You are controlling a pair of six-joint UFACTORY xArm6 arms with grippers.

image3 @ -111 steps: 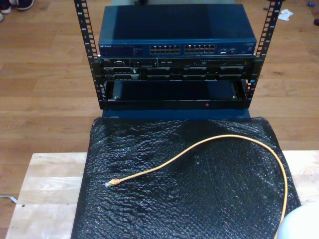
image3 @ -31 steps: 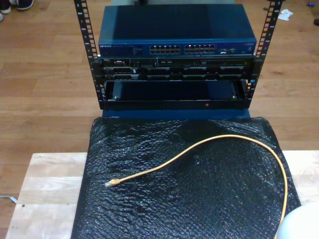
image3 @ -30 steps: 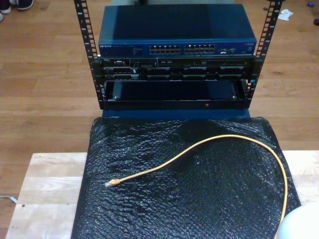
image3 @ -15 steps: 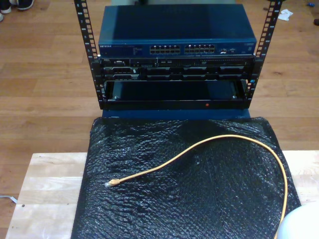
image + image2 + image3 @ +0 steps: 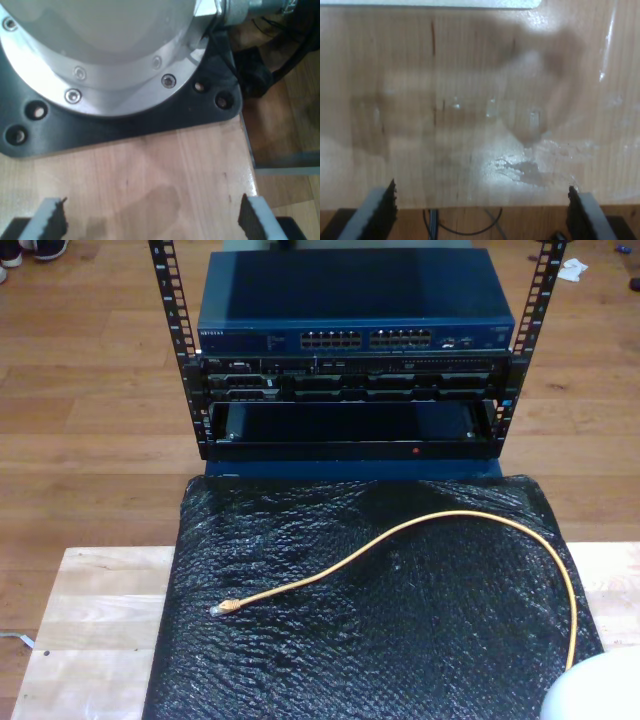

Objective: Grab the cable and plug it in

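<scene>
A: Anything moved?
B: Only the white rounded shape (image 5: 598,692) in the exterior view's lower right corner, probably part of an arm. It has crept a little further in. The cable (image 5: 400,535) hasn't shifted.
A: Where's the cable?
B: Lying loose on the black bubble wrap (image 5: 400,650) over the wooden surface (image 5: 90,620). It curves from the exterior view's right edge round to its plug (image 5: 222,608) near the wrap's left side, well apart from the switch (image 5: 350,295) in the rack.
A: Claws?
B: The first claw (image 5: 152,220) is spread wide and empty, over bare wood beside a black base plate (image 5: 210,107). The second claw (image 5: 480,212) is also wide and empty, over bare wood.
A: Handling?
B: Looks light, thin and floppy, so it'll likely sag and trail. The clear plug seems small and its clip breakable. Best grip is probably just behind the plug, so the tip stays aimed at a port (image 5: 365,339).
</scene>
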